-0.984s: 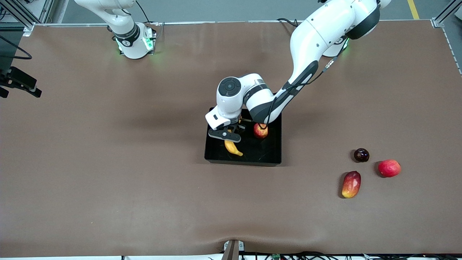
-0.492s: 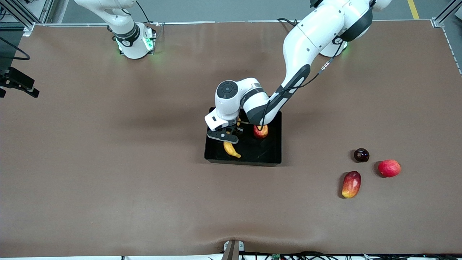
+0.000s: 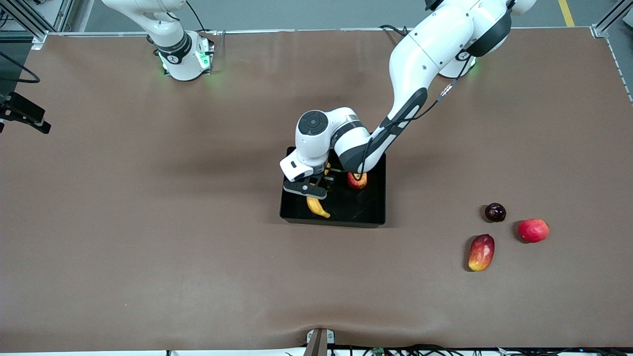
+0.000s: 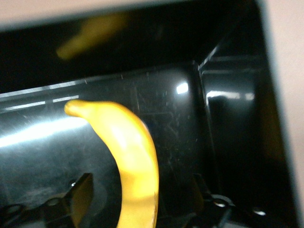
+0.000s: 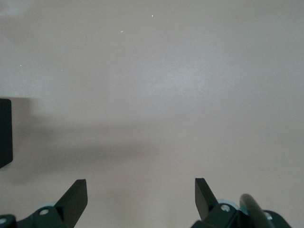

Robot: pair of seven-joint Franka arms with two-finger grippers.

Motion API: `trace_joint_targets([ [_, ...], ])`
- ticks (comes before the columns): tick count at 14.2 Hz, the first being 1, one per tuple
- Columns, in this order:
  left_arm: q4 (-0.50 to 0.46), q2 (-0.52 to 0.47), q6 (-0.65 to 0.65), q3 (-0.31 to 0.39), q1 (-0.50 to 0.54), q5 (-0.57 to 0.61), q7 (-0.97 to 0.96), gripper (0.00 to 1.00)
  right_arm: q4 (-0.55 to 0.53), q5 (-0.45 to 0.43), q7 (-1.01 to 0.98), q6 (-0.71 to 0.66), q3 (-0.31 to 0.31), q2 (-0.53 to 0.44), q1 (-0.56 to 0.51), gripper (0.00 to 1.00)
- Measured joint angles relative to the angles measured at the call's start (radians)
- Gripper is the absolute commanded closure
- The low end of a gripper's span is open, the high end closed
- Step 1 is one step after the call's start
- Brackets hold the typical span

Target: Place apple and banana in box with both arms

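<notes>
The black box (image 3: pixel 372 217) sits mid-table. The apple (image 3: pixel 357 181) lies in it, partly hidden under the left arm's wrist. The yellow banana (image 3: pixel 317 207) lies in the box toward the right arm's end. It also shows in the left wrist view (image 4: pixel 135 156) on the glossy box floor (image 4: pixel 180 123). My left gripper (image 3: pixel 310 190) is low in the box, open, with its fingers (image 4: pixel 81 192) apart on either side of the banana (image 4: pixel 142 190). My right gripper (image 5: pixel 141 187) is open and empty over bare table. It shows at the left edge of the front view.
Three loose fruits lie toward the left arm's end, nearer the front camera than the box: a dark round fruit (image 3: pixel 495 212), a pinkish-red round fruit (image 3: pixel 533 230) and a red-and-yellow mango-like fruit (image 3: pixel 481 252). A black edge (image 5: pixel 4 135) shows in the right wrist view.
My left gripper has shifted slightly toward the right arm's end over the box, and the banana's visible end moved with it. The apple and the loose fruits have not moved.
</notes>
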Motion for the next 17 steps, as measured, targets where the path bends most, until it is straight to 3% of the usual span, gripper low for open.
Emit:
trace_joint_targets([
  [5,0.014,-0.118,-0.127,-0.019,0.067,-0.009,0.005,0.00,0.000,0.000,0.000,0.000,0.000,0.000,0.000,0.00],
  [12,0.014,-0.320,-0.349,-0.018,0.207,-0.153,0.114,0.00,0.000,0.000,0.000,0.000,-0.002,0.000,-0.001,0.00],
  [17,0.010,-0.387,-0.452,-0.016,0.294,-0.155,0.122,0.00,0.000,0.000,0.000,0.000,-0.006,0.001,-0.009,0.00],
])
